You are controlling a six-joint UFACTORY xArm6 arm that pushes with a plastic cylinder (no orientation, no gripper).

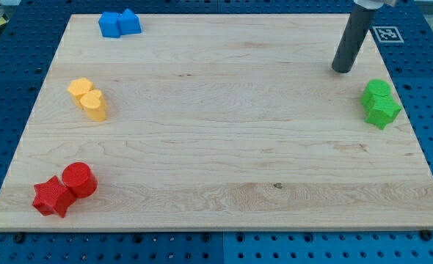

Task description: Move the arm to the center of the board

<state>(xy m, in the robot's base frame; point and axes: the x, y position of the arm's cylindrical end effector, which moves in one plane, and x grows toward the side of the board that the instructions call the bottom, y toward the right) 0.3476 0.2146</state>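
Red plastic star block (52,196) and red cylinder (79,179) sit nearest, at seven o'clock on the pale wooden counter (216,169). My tip (342,70) rests at two o'clock, near the green blocks (380,103); no jaws exist, so their state cannot be told. Judging the approach barely begun, the next move calls for sliding toward eight o'clock to the bare centre; no writing is readable

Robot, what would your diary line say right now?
my tip: view's upper right, not centre | nearest: green blocks, not touching | board middle: bare

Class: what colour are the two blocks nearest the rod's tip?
Green, just right of and below my tip; shown in the camera view.
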